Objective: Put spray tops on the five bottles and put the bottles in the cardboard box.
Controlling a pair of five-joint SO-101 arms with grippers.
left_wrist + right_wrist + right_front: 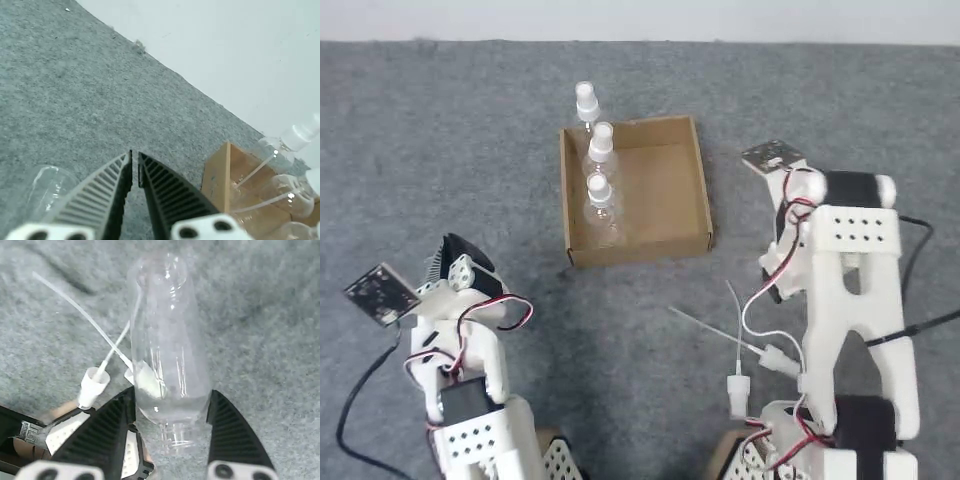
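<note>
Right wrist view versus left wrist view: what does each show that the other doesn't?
Right wrist: an uncapped bottle clamped in the right gripper, loose spray tops on the grey carpet beside it. Left wrist: the left gripper shut and empty, a clear bottle beside it, the cardboard box with capped bottles, a pale wall. Shared: the grey carpet.

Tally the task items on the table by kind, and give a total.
Bottles with spray tops: 3
Uncapped bottles: 2
Loose spray tops: 2
Cardboard box: 1
Total: 8
</note>
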